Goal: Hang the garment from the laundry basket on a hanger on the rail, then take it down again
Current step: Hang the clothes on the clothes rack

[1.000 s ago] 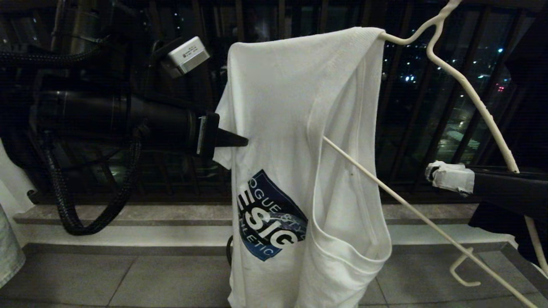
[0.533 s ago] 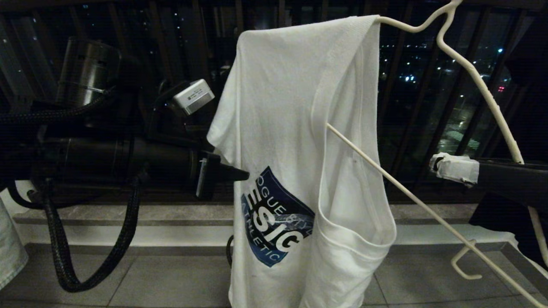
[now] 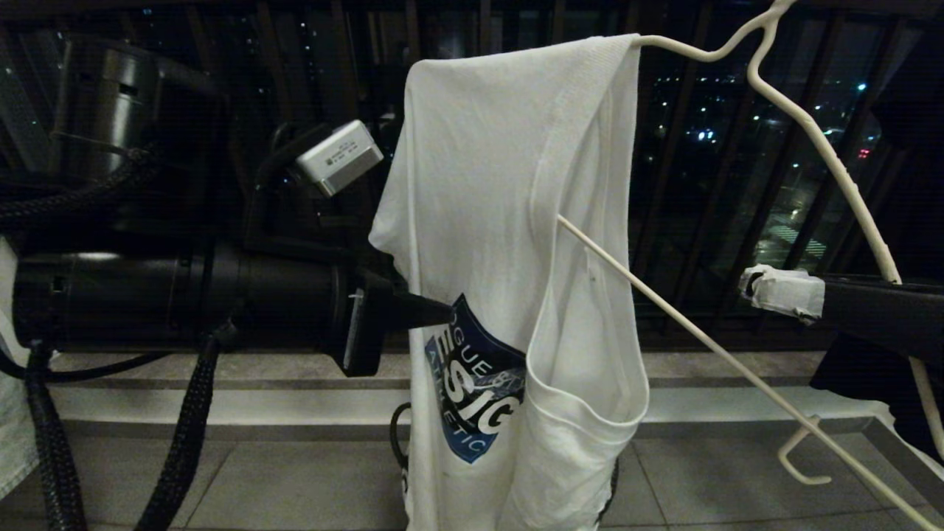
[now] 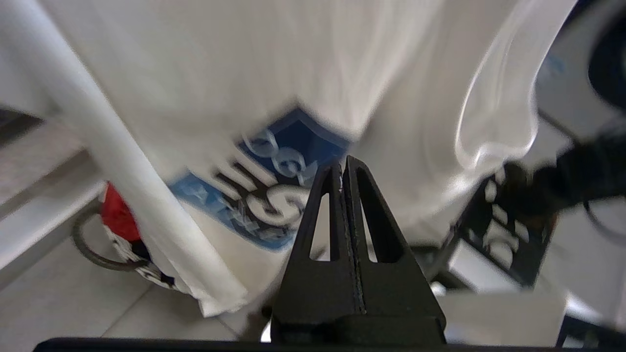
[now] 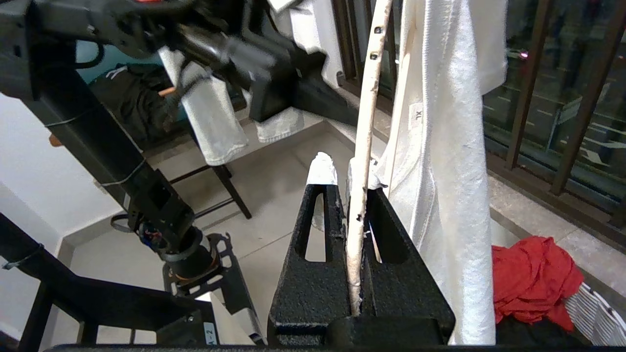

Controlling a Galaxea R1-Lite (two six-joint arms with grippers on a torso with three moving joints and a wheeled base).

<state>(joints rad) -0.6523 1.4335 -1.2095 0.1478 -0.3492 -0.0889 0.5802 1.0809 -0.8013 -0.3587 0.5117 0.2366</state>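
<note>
Head view shows you the garment (image 3: 509,243) draped over one arm of the hanger (image 3: 811,140), which is tilted steeply, its bare arm slanting down to your right. The shirt hangs bunched, collar opening sagging low, chest print facing the left arm.

Your main risk, as I judge it, is the shirt sliding off. It sits on one hanger arm only, and that arm points left, about level; any jolt or further tilt could let the fabric slip down the wire and fall to the floor. A second risk is the left gripper (image 3: 435,313) snagging or pushing the cloth sideways and pulling it off rather than spreading it. Third, the wire is thin and held off-centre, so it could twist in the grasp and swing.

Your left gripper is clenched with its jaws pressed together, tips up against the shirt at the edge of the print. In the left wrist view (image 4: 344,166) no cloth shows between the jaws, so you should treat it as touching or just beside the fabric, not grasping it.

Your right gripper (image 5: 348,181) is clamped on the hanger wire, which runs straight up between the jaws in the right wrist view, the shirt hanging just beside it. The laundry basket (image 5: 594,305) sits below, with red cloth (image 5: 530,276) in it. No rail is visible.
</note>
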